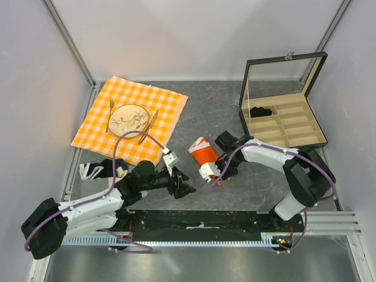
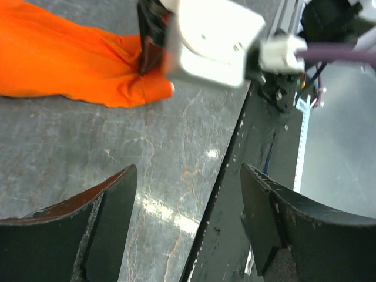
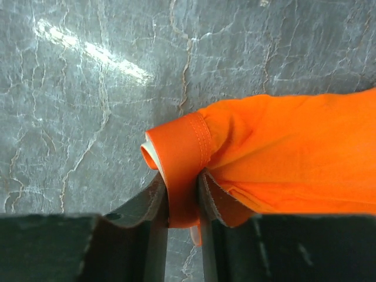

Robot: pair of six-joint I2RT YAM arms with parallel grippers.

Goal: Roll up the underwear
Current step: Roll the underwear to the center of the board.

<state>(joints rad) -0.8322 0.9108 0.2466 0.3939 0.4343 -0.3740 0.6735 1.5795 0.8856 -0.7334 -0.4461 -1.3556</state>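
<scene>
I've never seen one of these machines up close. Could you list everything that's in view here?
underwear: one, orange-red with white trim, mid-table
checkered cloth: one, orange and white, far left
plate: one, cream, patterned, on the checkered cloth
fork: one, golden, left of the plate
knife: one, golden, right of the plate
box: one, dark, beige compartments, lid up, far right
black bundle: one, in the box's back-left compartment
pale cloth: one, whitish, left edge
table: one, grey marbled
left end effector: one, black, open, empty
right end effector: one, black, shut on the underwear's curled edge
</scene>
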